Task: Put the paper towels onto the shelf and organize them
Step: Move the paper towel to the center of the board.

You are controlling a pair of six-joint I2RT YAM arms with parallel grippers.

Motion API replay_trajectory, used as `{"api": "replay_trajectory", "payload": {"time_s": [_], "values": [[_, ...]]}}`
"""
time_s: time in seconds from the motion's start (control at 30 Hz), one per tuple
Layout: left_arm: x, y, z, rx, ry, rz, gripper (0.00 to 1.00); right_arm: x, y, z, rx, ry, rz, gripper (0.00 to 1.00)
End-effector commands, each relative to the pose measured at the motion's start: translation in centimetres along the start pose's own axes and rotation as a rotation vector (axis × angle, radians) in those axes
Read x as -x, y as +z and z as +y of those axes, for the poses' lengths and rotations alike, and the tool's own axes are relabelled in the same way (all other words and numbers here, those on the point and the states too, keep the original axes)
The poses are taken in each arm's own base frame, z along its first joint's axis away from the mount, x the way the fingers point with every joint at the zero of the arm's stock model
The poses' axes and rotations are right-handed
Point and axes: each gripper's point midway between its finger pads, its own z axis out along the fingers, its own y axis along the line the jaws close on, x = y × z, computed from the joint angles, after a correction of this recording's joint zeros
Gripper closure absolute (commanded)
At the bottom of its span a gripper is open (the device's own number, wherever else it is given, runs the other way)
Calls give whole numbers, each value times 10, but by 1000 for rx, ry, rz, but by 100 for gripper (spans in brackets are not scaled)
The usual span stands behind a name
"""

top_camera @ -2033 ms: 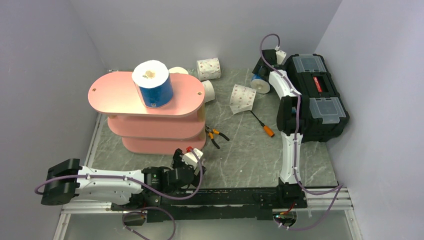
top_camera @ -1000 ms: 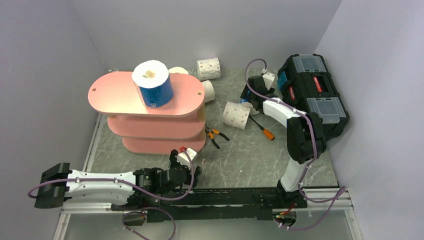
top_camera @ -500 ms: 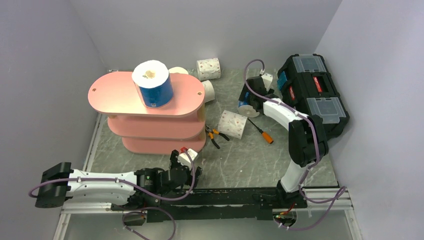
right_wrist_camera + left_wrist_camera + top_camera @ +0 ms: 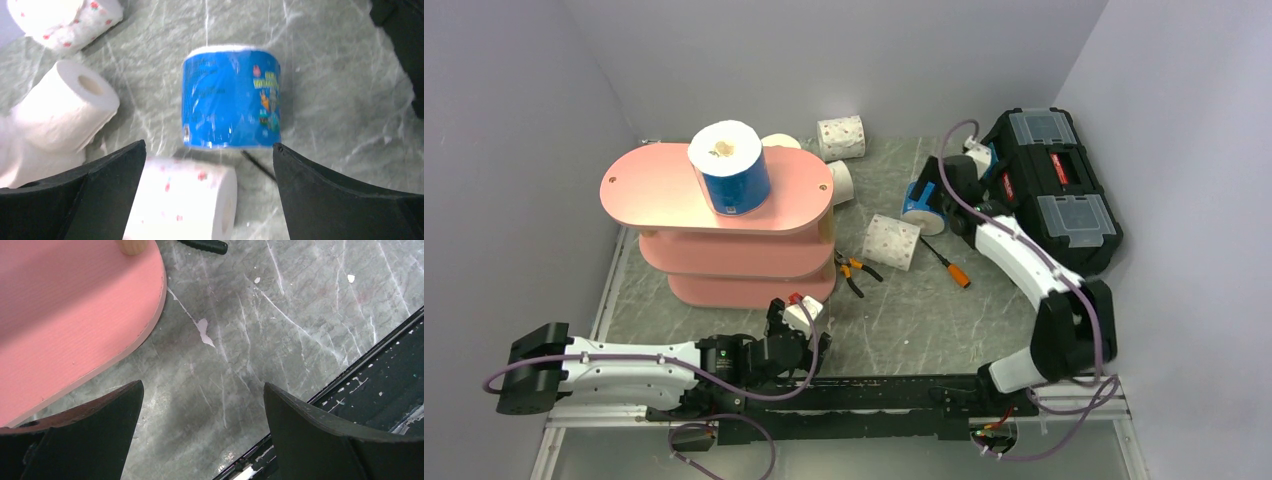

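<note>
The pink three-tier shelf (image 4: 664, 190) stands at the left, with a blue-wrapped paper towel roll (image 4: 729, 168) upright on its top board. A second blue roll (image 4: 921, 203) (image 4: 231, 97) lies on the table. My right gripper (image 4: 942, 192) (image 4: 209, 146) hovers just right of it, open, holding nothing. A speckled roll (image 4: 892, 241) (image 4: 185, 200) lies beside the blue one. Another speckled roll (image 4: 841, 137) and two white rolls (image 4: 841, 182) (image 4: 781, 142) sit behind and beside the shelf. My left gripper (image 4: 799, 325) (image 4: 202, 385) is open and empty over bare table by the shelf's bottom board (image 4: 65, 305).
A black toolbox (image 4: 1049, 185) stands at the right, close to my right arm. Orange-handled pliers (image 4: 854, 270) and a screwdriver (image 4: 949, 265) lie on the grey table between shelf and toolbox. Walls close the scene in on three sides.
My right gripper has opened wider and lifted off the blue roll lying on the table. The speckled roll slid a little nearer. The left arm barely moved.
</note>
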Motion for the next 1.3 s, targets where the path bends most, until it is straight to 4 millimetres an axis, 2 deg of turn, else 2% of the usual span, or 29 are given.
{"api": "replay_trajectory", "payload": {"time_s": [0.0,0.1,0.3,0.47,0.63,0.77,1.27], "values": [[22,-5,-7,-17,-34,-49,4,-2,-34,1,149,136,-21,0],[23,-6,-5,-8,-48,-57,4,-20,-54,-5,292,236,-1,1],[30,-10,-4,-19,-77,-94,5,-40,-79,6,476,293,26,1],[33,-16,2,-16,-121,-121,5,-51,-77,2,536,344,28,1],[24,-21,11,3,-172,-107,5,-59,-66,-3,579,410,40,1],[20,-24,15,7,-190,-100,6,-59,-60,3,616,431,44,2],[18,-22,14,29,-181,-79,6,-78,-37,13,655,457,144,5]]}}
